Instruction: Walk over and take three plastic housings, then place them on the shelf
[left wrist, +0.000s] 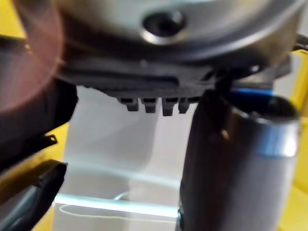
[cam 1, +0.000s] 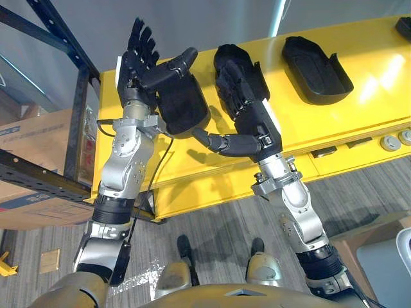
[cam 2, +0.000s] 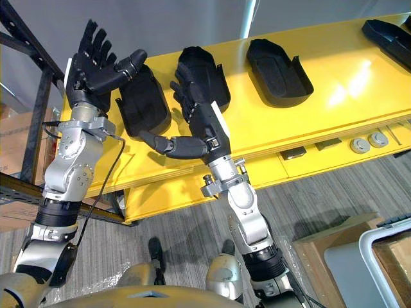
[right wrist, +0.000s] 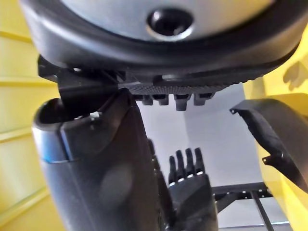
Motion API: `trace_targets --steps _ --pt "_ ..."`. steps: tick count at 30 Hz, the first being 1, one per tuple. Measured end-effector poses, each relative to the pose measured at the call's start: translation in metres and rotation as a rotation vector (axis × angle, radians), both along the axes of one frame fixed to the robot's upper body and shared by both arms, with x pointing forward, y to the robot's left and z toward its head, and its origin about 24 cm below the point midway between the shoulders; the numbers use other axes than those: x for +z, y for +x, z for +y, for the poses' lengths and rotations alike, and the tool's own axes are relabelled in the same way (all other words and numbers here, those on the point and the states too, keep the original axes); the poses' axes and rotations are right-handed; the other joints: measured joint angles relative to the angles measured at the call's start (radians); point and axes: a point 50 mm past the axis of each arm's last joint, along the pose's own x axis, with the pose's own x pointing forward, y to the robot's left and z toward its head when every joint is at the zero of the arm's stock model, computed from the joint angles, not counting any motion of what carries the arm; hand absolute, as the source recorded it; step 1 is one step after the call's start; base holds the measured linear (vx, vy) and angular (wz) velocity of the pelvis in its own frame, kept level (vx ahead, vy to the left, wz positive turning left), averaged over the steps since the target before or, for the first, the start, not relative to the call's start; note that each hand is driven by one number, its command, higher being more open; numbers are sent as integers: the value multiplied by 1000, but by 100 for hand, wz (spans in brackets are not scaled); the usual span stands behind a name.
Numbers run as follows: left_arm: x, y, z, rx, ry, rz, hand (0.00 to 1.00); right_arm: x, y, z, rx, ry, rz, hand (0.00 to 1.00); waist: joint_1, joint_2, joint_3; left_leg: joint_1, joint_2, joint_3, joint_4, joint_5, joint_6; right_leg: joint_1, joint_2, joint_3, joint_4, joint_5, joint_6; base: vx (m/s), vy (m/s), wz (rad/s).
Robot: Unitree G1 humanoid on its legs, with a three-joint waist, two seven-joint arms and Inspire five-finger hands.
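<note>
Several black plastic housings lie in a row on the yellow table [cam 1: 359, 96]: a left one [cam 1: 183, 106], a middle one [cam 1: 234, 58] and a right one [cam 1: 318, 61]. My left hand [cam 1: 138, 61] is raised at the table's left end, open, fingers straight and thumb reaching over the left housing. My right hand [cam 1: 247, 102] hangs open over the middle housing and covers its near part, thumb stretched left toward the left housing. Neither hand holds anything. In the right wrist view a housing's edge [right wrist: 279, 139] shows beside the thumb [right wrist: 96, 168], with my left hand [right wrist: 187, 187] beyond.
A black metal rack [cam 1: 77, 115] stands left of the table, with cardboard boxes [cam 1: 32, 141] behind it. Another housing [cam 2: 388, 32] lies at the table's far right. Round metal discs lie on the yellow shelf below the tabletop. A cardboard box and a bin [cam 2: 359, 256] stand at the lower right.
</note>
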Motion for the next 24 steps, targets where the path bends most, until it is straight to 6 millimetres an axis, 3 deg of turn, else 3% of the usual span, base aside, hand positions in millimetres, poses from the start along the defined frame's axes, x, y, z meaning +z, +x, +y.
trace_targets --steps 3,8,12,15,20,24 --pt "-10 -10 3 33 28 10 100 -7 -3 -4 -48 -52 5 100 6 17 -27 -3 1 -3 0 0 0 9 3 -9 -20 9 1 0 -9 3" --pt "-26 -21 23 270 178 26 100 -9 -4 -11 -123 -150 -23 100 8 14 -40 -1 3 -17 0 0 0 37 10 -26 -53 27 7 8 -17 8" --pt "-33 -42 45 472 254 12 100 -15 -5 -26 -164 -239 -16 100 30 -5 -62 -3 2 -37 0 -1 -2 59 13 -51 -71 30 6 12 -15 14" --pt "-41 -63 55 509 245 1 100 -21 -8 -33 -197 -298 0 100 44 -29 -85 -3 2 -50 0 -4 -5 75 16 -61 -84 30 6 18 -16 14" --pt "-59 -96 39 442 181 -18 100 -25 -10 -38 -218 -233 41 100 67 -39 -91 -5 1 -59 0 -7 -9 80 16 -70 -84 28 5 -14 -7 7" --pt "-74 -102 20 339 171 24 100 -25 -7 -39 -276 -196 67 100 80 -41 -96 -2 2 -63 0 -12 -2 91 18 -79 -90 23 5 -44 -15 4"
